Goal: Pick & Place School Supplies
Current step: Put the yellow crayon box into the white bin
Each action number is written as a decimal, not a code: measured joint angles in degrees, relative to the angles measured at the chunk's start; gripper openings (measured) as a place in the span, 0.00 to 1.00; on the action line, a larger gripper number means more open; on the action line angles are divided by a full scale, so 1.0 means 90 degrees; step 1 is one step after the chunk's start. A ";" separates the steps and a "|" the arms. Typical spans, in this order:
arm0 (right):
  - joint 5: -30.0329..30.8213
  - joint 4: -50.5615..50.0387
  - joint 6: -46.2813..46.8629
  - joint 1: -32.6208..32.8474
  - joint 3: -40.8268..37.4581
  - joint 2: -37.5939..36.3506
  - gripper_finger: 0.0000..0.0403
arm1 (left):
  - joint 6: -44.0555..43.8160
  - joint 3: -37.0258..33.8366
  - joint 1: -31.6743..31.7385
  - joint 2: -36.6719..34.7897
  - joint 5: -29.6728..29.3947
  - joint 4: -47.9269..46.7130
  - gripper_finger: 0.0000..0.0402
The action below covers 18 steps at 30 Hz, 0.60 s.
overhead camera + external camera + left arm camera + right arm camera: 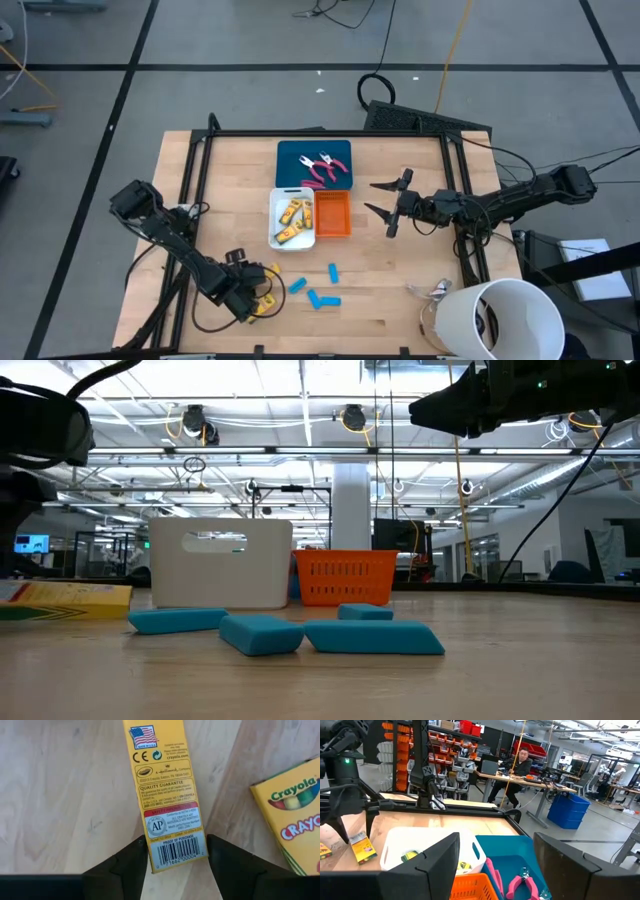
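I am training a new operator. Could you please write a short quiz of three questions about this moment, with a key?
1. True or false: the right gripper, which hovers beside the orange tray, is shut on a blue oblong piece.
2. What lies between the left gripper's fingers?
A. a pink-handled tool
B. a yellow cardboard crayon box
C. a big white cup
3. Fill in the colour: the two pink-handled pliers lie in the ___ plastic tray.

Key: 1 false, its jaws stand open and empty; 2 B; 3 teal.
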 joint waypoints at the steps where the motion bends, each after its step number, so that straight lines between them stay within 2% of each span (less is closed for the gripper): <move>1: 0.0002 -0.0001 0.0000 0.0000 0.0000 0.0000 0.61 | 0.0062 0.0000 0.0000 0.0000 -0.0058 0.0013 0.50; 11: 0.0000 -0.0002 0.0000 0.0000 0.0000 0.0000 0.61 | 0.0262 0.0005 0.0000 -0.0002 -0.0175 0.0029 0.29; 18: 0.0000 -0.0002 0.0000 0.0000 0.0000 0.0000 0.61 | 0.0256 0.0005 0.0000 -0.0007 -0.0173 0.0019 0.29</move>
